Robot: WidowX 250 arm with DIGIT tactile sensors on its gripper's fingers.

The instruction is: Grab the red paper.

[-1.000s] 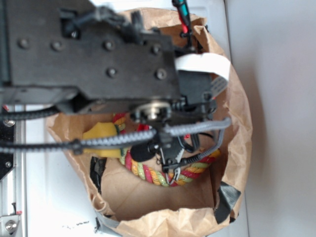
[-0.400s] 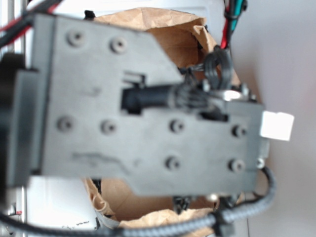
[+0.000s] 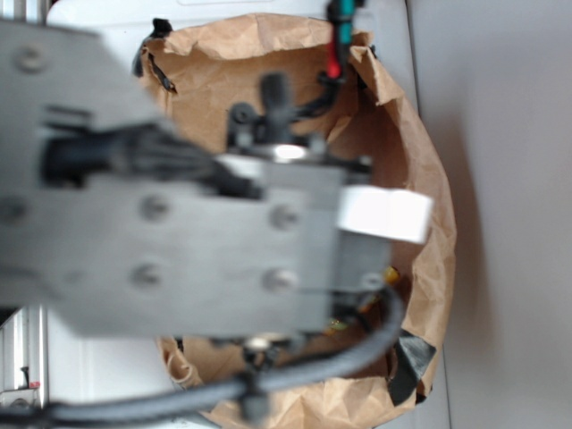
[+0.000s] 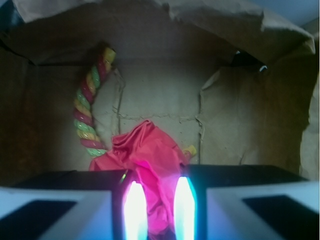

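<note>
The red paper (image 4: 150, 150) is a crumpled bright red wad held above the floor of the brown paper bag (image 4: 240, 115). In the wrist view its near part sits pinched between my two glowing fingertips (image 4: 135, 210). My gripper (image 4: 160, 210) is shut on it. In the exterior view my arm's grey body (image 3: 179, 241) fills the middle and hides the gripper and the red paper.
A red-yellow-green braided rope (image 4: 90, 110) curves up the bag's left side, its end hidden by the paper. A small yellow bit (image 4: 190, 149) peeks out right of the paper. The bag's crumpled walls (image 3: 429, 179) ring the arm, with black tape (image 3: 407, 357) at the rim.
My arm has swung and come closer to the exterior camera. It now covers the bag's inside, so the yellow wedge and the gripper no longer show there, and only bits of the rope do.
</note>
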